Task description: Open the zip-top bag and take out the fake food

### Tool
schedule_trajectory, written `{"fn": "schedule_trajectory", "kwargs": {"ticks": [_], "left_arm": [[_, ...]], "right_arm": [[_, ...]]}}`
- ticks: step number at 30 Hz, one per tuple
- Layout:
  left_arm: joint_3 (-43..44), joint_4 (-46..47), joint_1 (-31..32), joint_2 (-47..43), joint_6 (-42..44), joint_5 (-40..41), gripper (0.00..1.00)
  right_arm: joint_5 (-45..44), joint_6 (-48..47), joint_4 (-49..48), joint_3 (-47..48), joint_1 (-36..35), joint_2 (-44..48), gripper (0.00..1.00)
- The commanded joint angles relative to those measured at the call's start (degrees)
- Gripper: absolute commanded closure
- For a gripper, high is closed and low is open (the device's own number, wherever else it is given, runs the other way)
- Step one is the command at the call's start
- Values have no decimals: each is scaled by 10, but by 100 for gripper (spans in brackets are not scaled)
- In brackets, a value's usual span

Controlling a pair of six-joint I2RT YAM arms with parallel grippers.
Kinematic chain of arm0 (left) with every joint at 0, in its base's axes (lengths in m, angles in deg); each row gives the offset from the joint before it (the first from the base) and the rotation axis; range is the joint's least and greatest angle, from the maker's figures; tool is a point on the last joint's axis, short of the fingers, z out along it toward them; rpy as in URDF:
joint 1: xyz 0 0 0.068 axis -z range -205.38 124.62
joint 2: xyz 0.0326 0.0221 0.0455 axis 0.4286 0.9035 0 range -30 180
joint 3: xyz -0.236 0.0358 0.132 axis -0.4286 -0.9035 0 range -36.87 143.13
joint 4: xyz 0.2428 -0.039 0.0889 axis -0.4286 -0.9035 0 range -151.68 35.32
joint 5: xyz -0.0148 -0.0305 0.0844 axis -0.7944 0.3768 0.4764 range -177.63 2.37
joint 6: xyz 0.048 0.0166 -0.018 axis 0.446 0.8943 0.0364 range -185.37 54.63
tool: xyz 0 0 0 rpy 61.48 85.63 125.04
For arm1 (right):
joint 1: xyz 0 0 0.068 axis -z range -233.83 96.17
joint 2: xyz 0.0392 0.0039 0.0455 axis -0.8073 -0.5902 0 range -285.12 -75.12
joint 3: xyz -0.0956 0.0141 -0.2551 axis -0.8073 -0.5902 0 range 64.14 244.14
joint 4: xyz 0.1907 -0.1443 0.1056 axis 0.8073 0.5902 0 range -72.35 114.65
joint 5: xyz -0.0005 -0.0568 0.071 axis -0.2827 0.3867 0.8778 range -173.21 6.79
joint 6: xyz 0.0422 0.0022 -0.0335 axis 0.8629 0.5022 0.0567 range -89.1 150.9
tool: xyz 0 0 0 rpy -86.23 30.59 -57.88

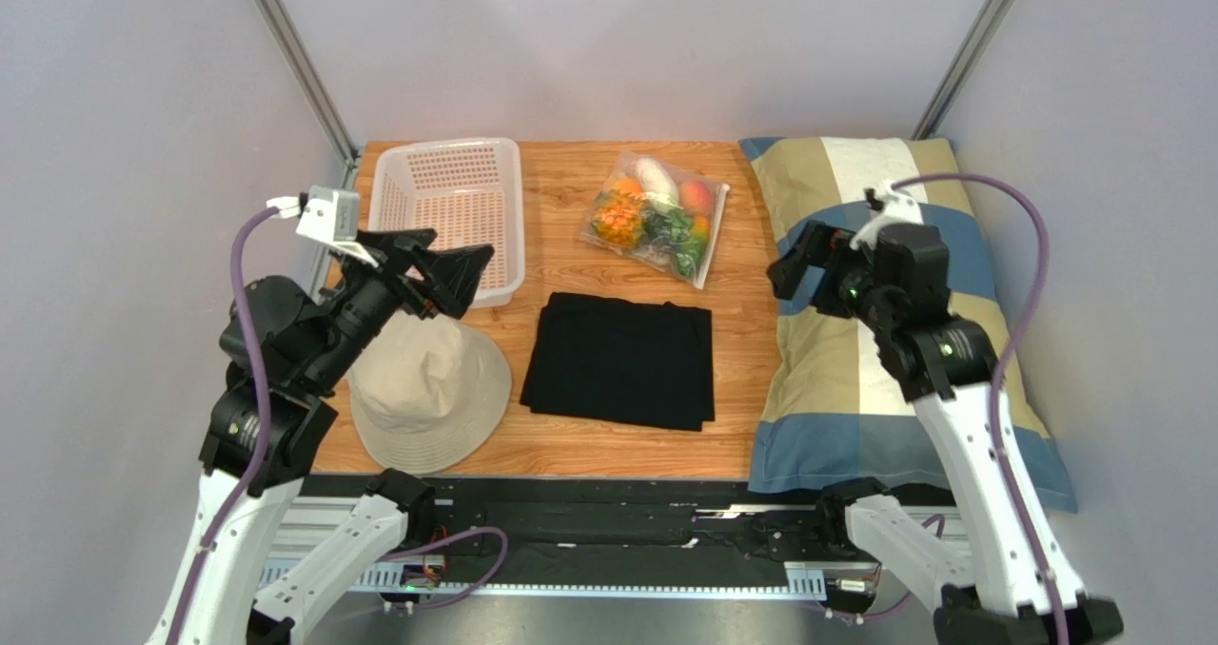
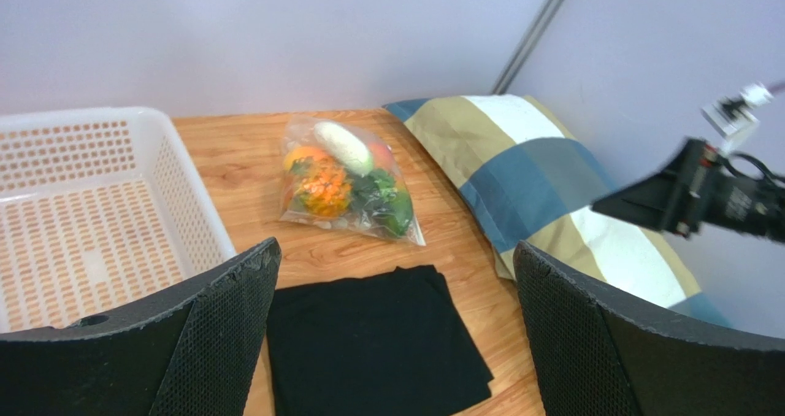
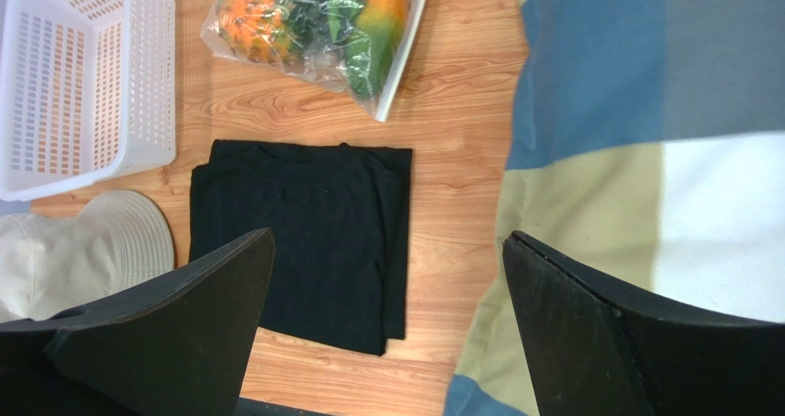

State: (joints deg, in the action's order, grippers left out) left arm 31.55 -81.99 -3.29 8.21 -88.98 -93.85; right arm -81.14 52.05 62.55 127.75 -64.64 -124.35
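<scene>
The zip-top bag [image 1: 656, 217] lies flat at the back middle of the table, holding the fake food [image 1: 639, 217]: orange, green, white and peach pieces. It also shows in the left wrist view [image 2: 348, 181] and the right wrist view [image 3: 318, 25]. My left gripper [image 1: 443, 263] is open and empty, held in the air over the basket's near corner, left of the bag. My right gripper [image 1: 804, 263] is open and empty, held above the pillow's left edge, right of the bag. Neither touches the bag.
A white perforated basket [image 1: 455, 203] stands at the back left. A beige bucket hat [image 1: 426, 391] lies at the front left. A folded black cloth [image 1: 621, 358] lies in the middle. A blue, tan and white pillow [image 1: 887, 388] covers the right side.
</scene>
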Motion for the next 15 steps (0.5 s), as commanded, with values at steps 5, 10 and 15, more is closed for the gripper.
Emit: {"fn": "schedule_trajectory", "kwargs": {"ticks": [5,10,15], "left_arm": [[-18,147,-4,120,56,-93,2],[-64,312,87,203,94,-44,3],[-60,418,188,343,313,38,5]], "right_arm": [[27,114,-300,35,-54,-257,0],[-20,168,-301,130,-55,-428,0],[-52,139,-294,173,-48,-483,0]]}}
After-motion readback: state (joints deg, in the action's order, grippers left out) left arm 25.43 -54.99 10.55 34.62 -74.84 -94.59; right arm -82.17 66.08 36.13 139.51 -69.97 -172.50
